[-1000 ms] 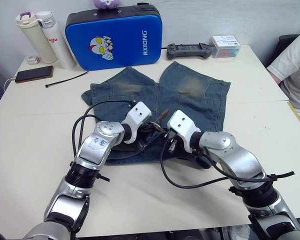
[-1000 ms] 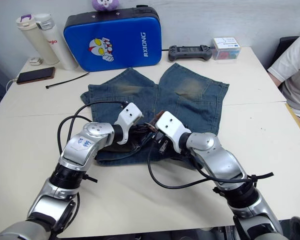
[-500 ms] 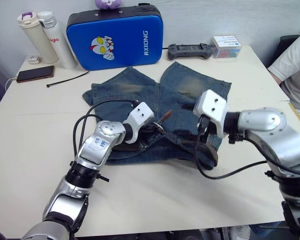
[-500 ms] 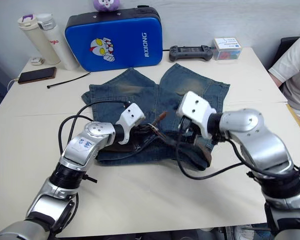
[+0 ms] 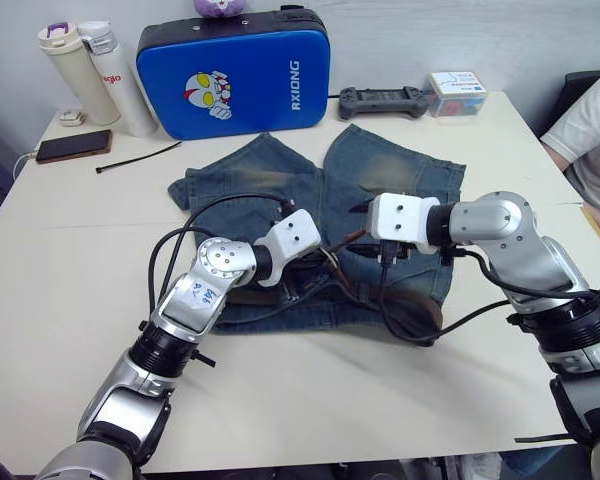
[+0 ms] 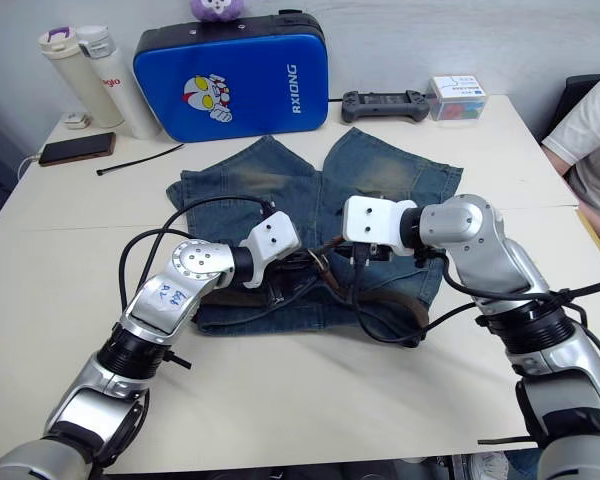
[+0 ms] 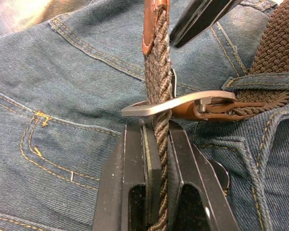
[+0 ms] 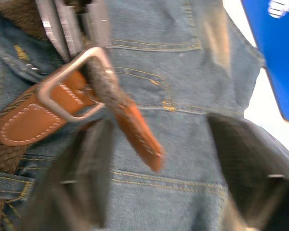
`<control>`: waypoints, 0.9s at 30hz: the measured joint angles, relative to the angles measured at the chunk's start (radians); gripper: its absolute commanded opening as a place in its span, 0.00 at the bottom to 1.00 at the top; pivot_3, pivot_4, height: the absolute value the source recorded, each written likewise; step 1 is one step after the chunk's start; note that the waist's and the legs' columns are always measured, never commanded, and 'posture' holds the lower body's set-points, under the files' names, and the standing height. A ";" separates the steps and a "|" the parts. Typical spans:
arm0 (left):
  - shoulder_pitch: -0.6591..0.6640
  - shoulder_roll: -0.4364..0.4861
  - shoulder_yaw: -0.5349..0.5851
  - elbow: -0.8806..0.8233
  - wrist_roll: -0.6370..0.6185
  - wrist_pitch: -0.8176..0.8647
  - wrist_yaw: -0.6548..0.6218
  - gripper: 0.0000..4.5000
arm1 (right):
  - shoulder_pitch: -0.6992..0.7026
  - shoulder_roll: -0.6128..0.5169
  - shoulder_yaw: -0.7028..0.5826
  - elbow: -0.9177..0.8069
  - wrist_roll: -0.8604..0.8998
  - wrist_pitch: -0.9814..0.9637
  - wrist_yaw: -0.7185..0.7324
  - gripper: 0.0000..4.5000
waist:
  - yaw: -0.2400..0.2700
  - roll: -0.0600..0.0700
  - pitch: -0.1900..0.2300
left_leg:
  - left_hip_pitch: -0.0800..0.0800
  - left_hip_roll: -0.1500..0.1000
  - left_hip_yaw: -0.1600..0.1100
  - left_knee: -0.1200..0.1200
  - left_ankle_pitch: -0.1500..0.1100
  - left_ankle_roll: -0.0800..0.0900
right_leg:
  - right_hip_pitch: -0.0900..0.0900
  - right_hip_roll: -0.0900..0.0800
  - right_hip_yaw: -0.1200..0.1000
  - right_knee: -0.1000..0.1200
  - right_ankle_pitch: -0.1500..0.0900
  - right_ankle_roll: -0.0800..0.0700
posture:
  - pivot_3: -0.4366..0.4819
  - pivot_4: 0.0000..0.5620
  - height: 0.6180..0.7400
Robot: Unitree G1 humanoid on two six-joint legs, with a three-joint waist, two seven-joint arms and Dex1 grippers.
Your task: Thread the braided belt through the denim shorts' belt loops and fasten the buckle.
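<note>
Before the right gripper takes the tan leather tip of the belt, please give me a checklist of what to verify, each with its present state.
1. Left gripper is shut on the dark-brown braided belt, just behind the buckle: ok.
2. Belt has passed through the silver rectangular metal buckle: ok.
3. Tan leather tip sticks out free past the buckle, over the faded blue denim shorts: ok.
4. Right gripper is open, its fingers on either side of the tip: ok.
5. Prong seated in the weave: cannot tell.
6. Belt through all belt loops: cannot tell.
</note>
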 measured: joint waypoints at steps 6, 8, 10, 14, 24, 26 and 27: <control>0.000 -0.003 0.031 0.006 0.004 -0.005 0.004 0.27 | 0.001 0.000 0.000 0.008 -0.015 -0.032 0.035 0.00 | 0.001 0.000 0.000 | 0.000 0.000 0.000 0.000 0.000 0.000 | 0.000 0.000 0.000 0.000 0.000 0.000 | 0.48 0.27 1.00; 0.001 0.001 0.049 0.003 -0.028 0.011 -0.022 0.47 | 0.001 -0.005 0.000 0.011 -0.023 -0.048 0.039 0.00 | 0.000 0.000 0.000 | 0.000 0.000 0.000 0.000 0.000 0.000 | 0.000 0.000 0.000 0.000 0.000 0.000 | 0.48 0.27 1.00; 0.004 0.040 0.083 -0.021 -0.091 0.059 -0.084 0.67 | 0.001 -0.024 -0.001 0.020 -0.036 -0.096 0.044 0.00 | -0.005 0.000 0.000 | 0.000 0.000 0.000 0.000 0.000 0.000 | -0.001 0.000 0.000 0.000 0.000 0.000 | 0.48 0.27 1.00; 0.017 0.150 0.188 -0.075 -0.213 0.164 -0.187 0.99 | -0.002 -0.052 -0.020 0.064 -0.056 -0.211 0.054 0.00 | -0.009 0.000 0.000 | 0.000 0.001 0.000 0.000 0.000 0.000 | -0.001 0.001 0.000 0.000 0.000 0.000 | 0.48 0.27 1.00; 0.047 0.245 0.271 -0.092 -0.330 0.267 -0.225 0.99 | -0.142 -0.150 -0.050 0.229 -0.060 -0.540 0.147 0.00 | -0.004 0.000 0.000 | 0.000 0.000 0.000 0.000 0.000 0.000 | 0.000 0.001 0.000 -0.001 0.000 0.000 | 0.48 0.27 1.00; 0.048 0.245 0.271 -0.102 -0.341 0.273 -0.222 0.99 | -0.171 -0.167 -0.059 0.277 -0.067 -0.608 0.163 0.00 | -0.006 0.000 0.000 | 0.000 0.001 0.000 0.000 0.000 0.000 | 0.000 0.001 0.000 -0.001 0.000 0.000 | 0.48 0.27 1.00; 0.048 0.245 0.271 -0.114 -0.344 0.275 -0.221 0.99 | -0.184 -0.171 -0.060 0.302 -0.070 -0.638 0.170 0.00 | -0.007 0.000 0.000 | 0.000 0.001 0.000 0.000 0.000 0.000 | 0.000 0.001 0.000 -0.001 0.000 0.000 | 0.48 0.27 1.00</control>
